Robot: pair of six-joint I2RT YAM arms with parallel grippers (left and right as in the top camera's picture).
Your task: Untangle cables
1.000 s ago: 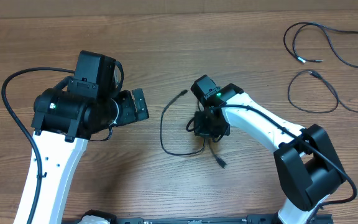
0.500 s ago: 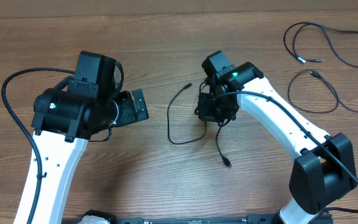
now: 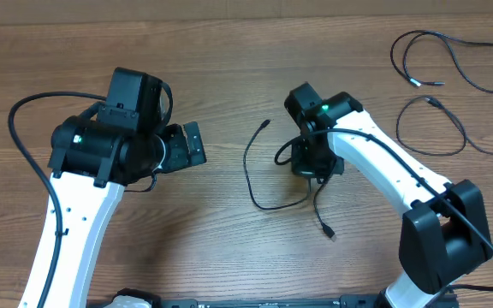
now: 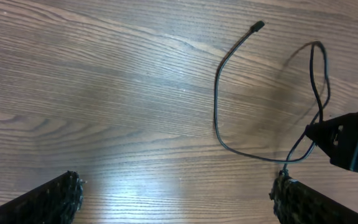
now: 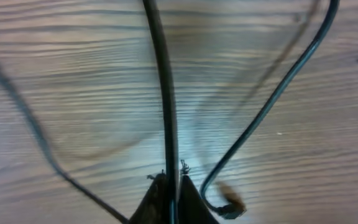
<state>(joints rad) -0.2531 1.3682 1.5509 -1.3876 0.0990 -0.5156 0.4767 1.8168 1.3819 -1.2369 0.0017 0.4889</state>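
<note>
Right gripper (image 5: 169, 188) has dragged the pinched cable (image 4: 216, 112) rightward

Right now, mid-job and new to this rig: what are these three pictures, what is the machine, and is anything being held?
Two white-and-black robot arms work at a wooden table. The wide picture looks down from above. The other two come from a camera on each wrist, looking past that arm's own fingers. The right gripper has its fingers shut on a thin black cable, with both of the cable's ends loose. The left gripper is open and holds nothing. More loose cables lie at the far right corner.
</note>
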